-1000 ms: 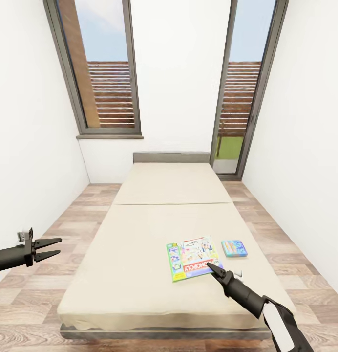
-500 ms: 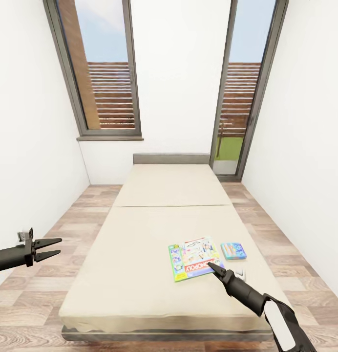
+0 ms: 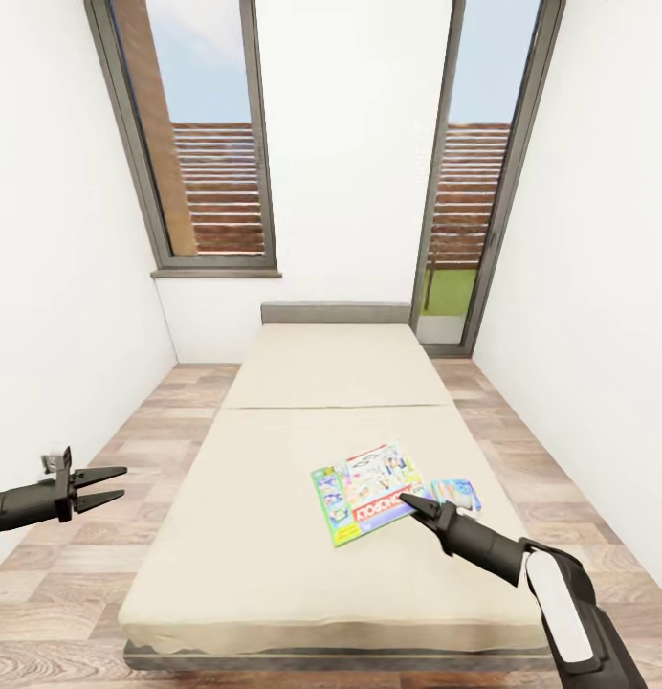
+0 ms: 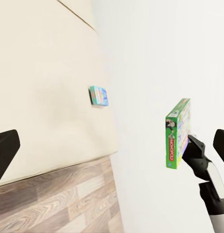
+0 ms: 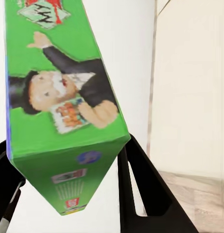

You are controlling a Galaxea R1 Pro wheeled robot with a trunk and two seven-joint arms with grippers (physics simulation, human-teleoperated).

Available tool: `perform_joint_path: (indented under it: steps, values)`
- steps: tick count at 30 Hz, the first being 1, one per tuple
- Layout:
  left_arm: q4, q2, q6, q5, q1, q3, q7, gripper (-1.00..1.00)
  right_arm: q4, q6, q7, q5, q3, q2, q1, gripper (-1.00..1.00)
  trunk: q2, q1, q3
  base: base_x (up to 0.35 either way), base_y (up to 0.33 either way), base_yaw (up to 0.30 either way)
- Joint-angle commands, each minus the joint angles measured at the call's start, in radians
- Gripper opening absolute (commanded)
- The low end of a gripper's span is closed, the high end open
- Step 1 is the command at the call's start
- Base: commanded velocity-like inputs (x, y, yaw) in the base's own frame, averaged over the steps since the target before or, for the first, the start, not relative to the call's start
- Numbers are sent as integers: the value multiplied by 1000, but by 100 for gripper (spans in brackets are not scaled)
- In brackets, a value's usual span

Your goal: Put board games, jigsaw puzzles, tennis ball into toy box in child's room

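Monopoly box (image 3: 364, 491) in right gripper (image 3: 409, 503)

Large game box (image 3: 367, 491) above the bed (image 3: 274, 536); small game box (image 3: 457, 494) to its right.

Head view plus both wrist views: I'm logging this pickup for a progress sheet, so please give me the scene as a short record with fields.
place: bed in a white-walled room
right gripper: shut on the Monopoly box, lifted off the mattress
left gripper: open, holds nothing, off the bed's side
small blue game box: lying flat on the bed
task stage: first bed game picked up
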Motion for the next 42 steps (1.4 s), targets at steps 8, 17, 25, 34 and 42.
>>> perform_joint_path:
  steps: [8, 17, 25, 34, 42]
  values:
    - [0, -5, 11, -2, -1, 0, -4, 100, -9, 8, -13, -1, -7, 1, -1, -100, 56, -31, 24, 0, 0, 0]
    - [0, -17, 12, -3, -1, 0, -4, 100, -17, 6, -12, -4, -10, -2, -1, -100, 119, -65, 52, 0, 0, 0]
    - [0, -26, 15, -4, -1, -2, -4, 100, -17, 6, -11, -4, -48, -2, -1, -100, 175, -96, 77, 0, 0, 1]
    - [1, -28, 15, -4, -1, -65, -4, 100, -17, 5, -14, -4, -56, 1, -1, -100, 238, -130, 106, 0, 0, 220]
    - [1, -27, 15, -4, -1, -84, -4, 100, -15, 0, -19, -4, -53, 3, -1, -100, 252, -138, 112, 0, 0, 289]
